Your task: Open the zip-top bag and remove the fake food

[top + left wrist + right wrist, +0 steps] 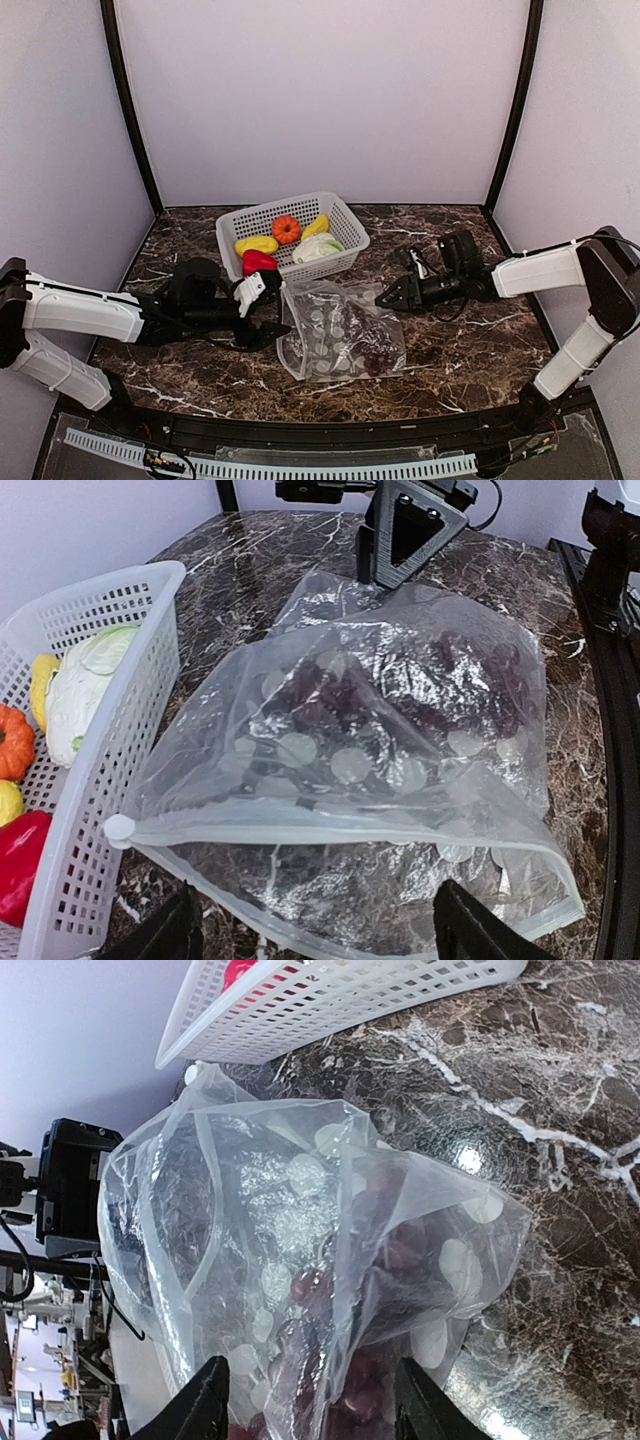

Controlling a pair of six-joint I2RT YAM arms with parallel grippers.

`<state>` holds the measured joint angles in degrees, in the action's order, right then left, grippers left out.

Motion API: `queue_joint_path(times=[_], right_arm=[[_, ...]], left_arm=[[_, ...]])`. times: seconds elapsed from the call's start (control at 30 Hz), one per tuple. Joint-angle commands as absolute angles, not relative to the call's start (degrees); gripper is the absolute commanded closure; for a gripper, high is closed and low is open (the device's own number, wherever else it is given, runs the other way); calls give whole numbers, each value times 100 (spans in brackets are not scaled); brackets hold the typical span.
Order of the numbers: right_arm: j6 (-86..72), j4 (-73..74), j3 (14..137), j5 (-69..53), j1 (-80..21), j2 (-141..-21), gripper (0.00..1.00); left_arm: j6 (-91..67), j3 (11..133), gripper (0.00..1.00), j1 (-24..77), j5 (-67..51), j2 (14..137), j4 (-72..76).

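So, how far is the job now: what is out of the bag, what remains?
Done: the bag gapes at its mouth, and the orange, red, leafy and two yellow pieces lie in the basket. In hand: nothing gripped; the left gripper stands open at the mouth, the right gripper open at the far end. Left: the grapes, still inside.

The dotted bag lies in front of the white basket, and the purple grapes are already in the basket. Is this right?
No. The purple grapes are inside the dotted bag, not the white basket; the bag does lie in front of it. The left wrist view shows this.
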<state>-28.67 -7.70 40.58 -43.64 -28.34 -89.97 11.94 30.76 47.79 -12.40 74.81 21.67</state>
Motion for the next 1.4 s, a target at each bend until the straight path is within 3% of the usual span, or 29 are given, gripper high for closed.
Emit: queue_joint_path(times=[0.0, 0.37, 0.6, 0.83, 1.1, 1.37], right_arm=[[-2795, -518, 3886, -4243, -2804, -8606, 44], [-2884, -503, 3472, -4312, -2817, -8477, 55], [-2779, -560, 3624, -4052, -2883, -9071, 83], [-2652, -619, 3911, -3970, -3024, -9636, 100], [-2781, -852, 4230, -4112, -3569, -10112, 100], [-3140, -1286, 4315, -4333, -4019, -10215, 100]], left_arm=[[1534, 2999, 25, 4891, -1325, 7807, 2487], [1773, 3154, 30, 5062, -1475, 8882, 3419], [1834, 3448, 30, 5181, -1590, 9638, 3985], [1887, 3896, 22, 5378, -1613, 10402, 4439], [2032, 4281, 12, 5756, -1620, 10886, 4682], [2192, 4341, 10, 5829, -1495, 11028, 4677]])
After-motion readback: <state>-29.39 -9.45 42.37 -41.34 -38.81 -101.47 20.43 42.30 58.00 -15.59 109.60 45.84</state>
